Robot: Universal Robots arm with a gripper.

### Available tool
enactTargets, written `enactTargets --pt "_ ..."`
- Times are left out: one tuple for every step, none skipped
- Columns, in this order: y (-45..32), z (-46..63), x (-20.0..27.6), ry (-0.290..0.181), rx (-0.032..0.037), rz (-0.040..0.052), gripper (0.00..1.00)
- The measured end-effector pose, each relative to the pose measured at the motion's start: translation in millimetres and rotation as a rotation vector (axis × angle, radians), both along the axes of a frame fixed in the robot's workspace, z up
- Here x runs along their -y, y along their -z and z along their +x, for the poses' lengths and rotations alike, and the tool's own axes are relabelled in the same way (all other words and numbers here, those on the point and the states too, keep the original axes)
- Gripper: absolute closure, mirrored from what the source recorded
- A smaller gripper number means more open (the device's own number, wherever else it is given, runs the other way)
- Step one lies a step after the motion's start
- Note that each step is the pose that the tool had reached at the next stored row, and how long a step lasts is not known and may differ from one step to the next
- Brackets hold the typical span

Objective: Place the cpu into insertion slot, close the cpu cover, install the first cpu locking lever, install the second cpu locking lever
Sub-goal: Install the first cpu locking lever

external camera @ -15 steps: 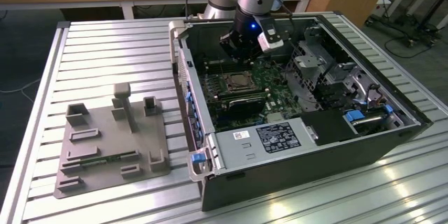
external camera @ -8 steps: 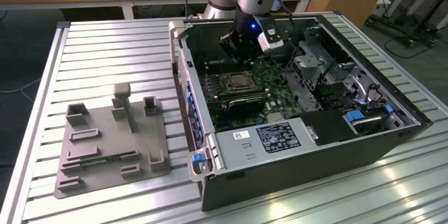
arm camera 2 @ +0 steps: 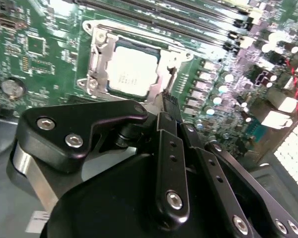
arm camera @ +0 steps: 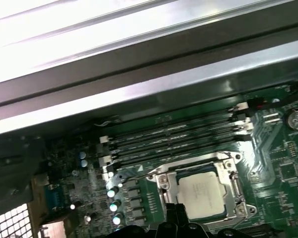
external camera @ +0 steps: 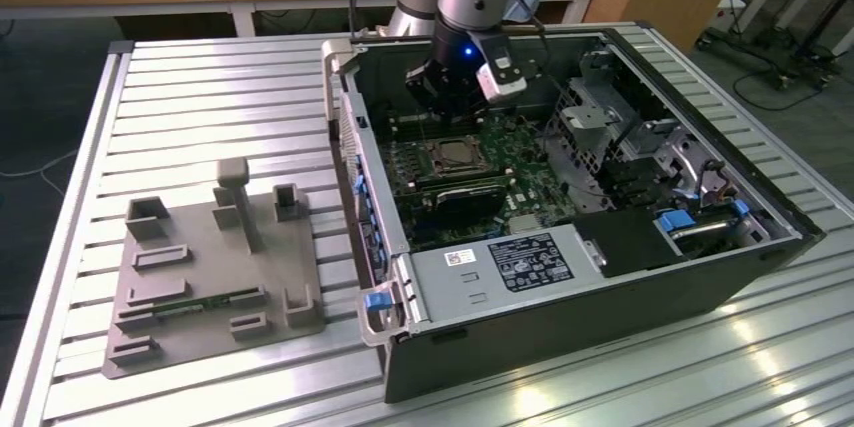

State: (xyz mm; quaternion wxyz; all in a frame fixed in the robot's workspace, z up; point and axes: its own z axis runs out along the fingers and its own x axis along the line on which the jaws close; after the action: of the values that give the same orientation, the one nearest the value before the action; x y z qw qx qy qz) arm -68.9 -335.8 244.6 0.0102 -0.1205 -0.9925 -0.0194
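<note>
The cpu (arm camera 2: 134,72) is a small silvery square chip lying flat in the insertion slot (arm camera: 162,180) on the green motherboard; it also shows in the first wrist view (arm camera: 201,193). The cpu cover (arm camera 2: 96,57), a thin silver frame, lies down around the chip with the chip's top showing through its window. My gripper (arm camera 2: 166,99) hangs just beside one edge of the socket, its black fingers closed together with nothing between them. In the exterior view the gripper (external camera: 447,99) is inside the open case, above the socket (external camera: 461,157). I cannot make out how the locking levers stand.
Long black memory slots (arm camera: 174,136) run alongside the socket. The case's metal wall (arm camera: 139,84) rises beyond them. A grey labelled power-supply box (external camera: 527,259) and a drive cage (external camera: 601,117) crowd the case. A grey fixture tray (external camera: 214,267) lies on the slatted table (external camera: 200,87).
</note>
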Motion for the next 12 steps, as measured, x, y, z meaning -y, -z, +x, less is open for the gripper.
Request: enactTargets --pt "0.0 -0.9 0.2 -0.003 0.0 -0.0001 0.89" --pt "0.0 -2.2 0.5 -0.007 0.0 -0.0001 0.89" --pt "0.1 -3.6 0.7 -0.011 0.0 0.0 0.89" --pt "0.3 -4.4 0.7 -0.018 0.0001 0.0002 0.89" --pt "0.4 -5.0 0.7 -0.029 0.0 0.0 0.89" --pt "0.5 -5.2 0.7 -0.04 -0.0001 -0.0001 0.89" --pt "0.8 -5.3 0.7 -0.054 0.0 0.0 0.89" --pt "1.1 -5.3 0.7 -0.07 0.0001 0.0001 0.89" --pt "1.4 -5.4 0.7 -0.086 0.0 0.0 0.89" --pt "1.5 -5.4 0.7 -0.094 -0.0001 0.0005 0.89" --pt "1.5 -5.4 0.7 -0.095 -0.0001 0.0012 0.89" --pt "1.5 -5.4 0.7 -0.095 -0.0001 0.0012 0.89"
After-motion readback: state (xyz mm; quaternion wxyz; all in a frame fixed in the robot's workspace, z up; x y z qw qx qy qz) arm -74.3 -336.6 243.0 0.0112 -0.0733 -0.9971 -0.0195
